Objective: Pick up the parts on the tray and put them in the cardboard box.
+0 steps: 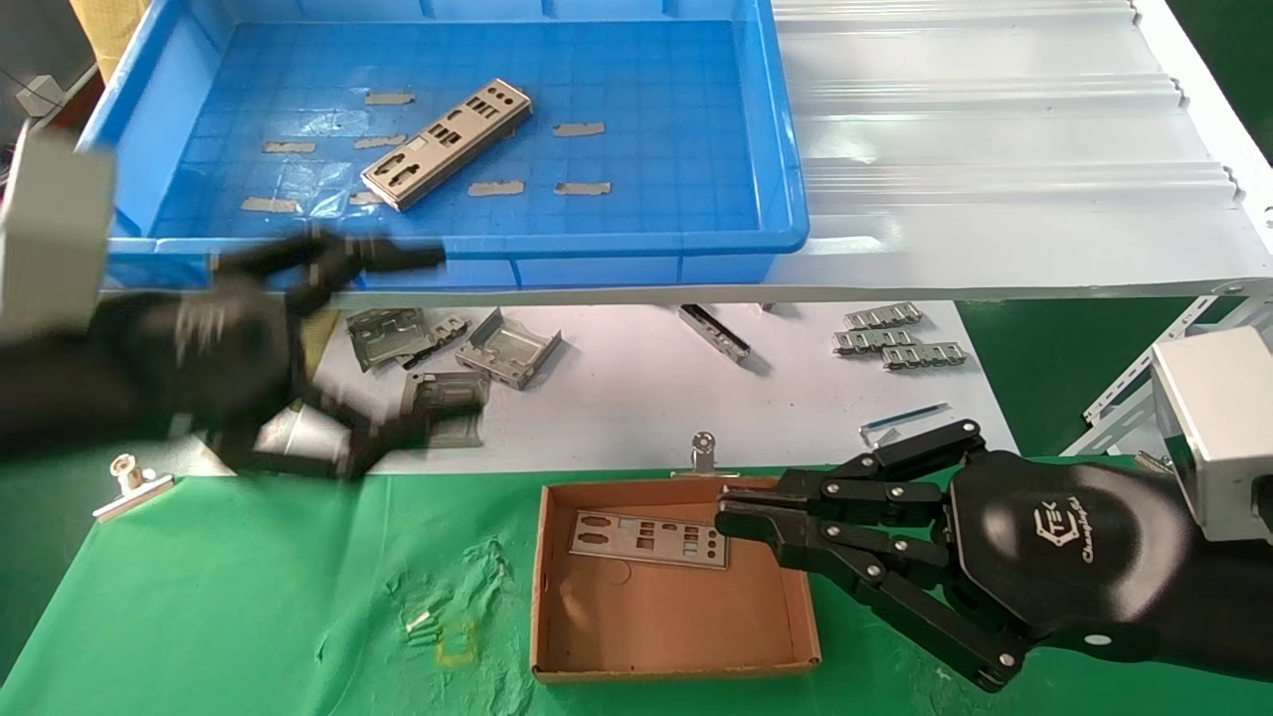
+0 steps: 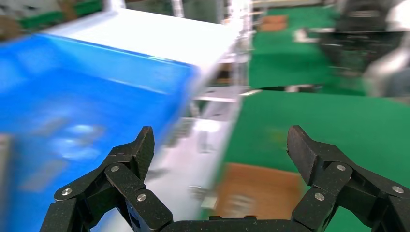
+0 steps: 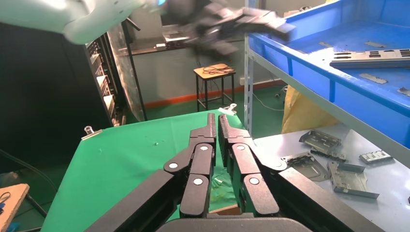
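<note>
A stack of silver-grey punched plates (image 1: 446, 144) lies at an angle on the floor of the blue tray (image 1: 776, 149). It also shows in the right wrist view (image 3: 372, 57). Another plate (image 1: 648, 539) lies flat in the brown cardboard box (image 1: 676, 617) on the green cloth. My left gripper (image 1: 418, 343) is open and empty. It is blurred with motion just in front of the tray's near wall, over the white sheet; in its own view (image 2: 221, 142) the jaws stand wide apart. My right gripper (image 1: 731, 512) is shut and empty, its tip over the box's right far corner; its own view (image 3: 217, 121) shows the same.
Bent grey brackets (image 1: 507, 348) and linked clip strips (image 1: 895, 338) lie on the white sheet below the tray shelf. A white corrugated sheet (image 1: 995, 149) lies right of the tray. Binder clips (image 1: 129, 487) (image 1: 703, 452) pin the green cloth.
</note>
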`<action>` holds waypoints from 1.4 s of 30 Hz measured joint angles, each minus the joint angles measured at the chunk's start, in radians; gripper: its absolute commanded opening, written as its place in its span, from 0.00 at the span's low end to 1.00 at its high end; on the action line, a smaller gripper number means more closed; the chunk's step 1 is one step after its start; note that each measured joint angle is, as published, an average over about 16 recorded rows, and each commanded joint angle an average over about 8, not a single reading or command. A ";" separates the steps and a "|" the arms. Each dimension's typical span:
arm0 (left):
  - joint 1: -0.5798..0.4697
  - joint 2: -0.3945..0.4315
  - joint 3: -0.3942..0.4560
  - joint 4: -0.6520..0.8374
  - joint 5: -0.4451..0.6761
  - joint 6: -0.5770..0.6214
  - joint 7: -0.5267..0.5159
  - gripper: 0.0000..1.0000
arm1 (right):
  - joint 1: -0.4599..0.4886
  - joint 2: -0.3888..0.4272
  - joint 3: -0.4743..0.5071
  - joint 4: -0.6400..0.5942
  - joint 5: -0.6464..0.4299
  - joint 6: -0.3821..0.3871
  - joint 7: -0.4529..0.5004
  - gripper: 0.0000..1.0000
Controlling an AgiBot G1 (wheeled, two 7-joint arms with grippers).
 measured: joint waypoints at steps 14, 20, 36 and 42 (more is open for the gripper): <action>-0.479 0.263 0.182 0.555 0.373 -0.069 0.051 1.00 | 0.000 0.000 0.000 0.000 0.000 0.000 0.000 0.00; -0.581 0.354 0.230 0.753 0.458 -0.121 0.092 1.00 | 0.000 0.000 0.000 0.000 0.000 0.000 0.000 0.00; -0.658 0.493 0.256 1.013 0.517 -0.339 0.145 1.00 | 0.000 0.000 0.000 0.000 0.000 0.000 0.000 1.00; -0.664 0.512 0.257 1.045 0.519 -0.358 0.145 0.96 | 0.000 0.000 0.000 0.000 0.000 0.000 0.000 1.00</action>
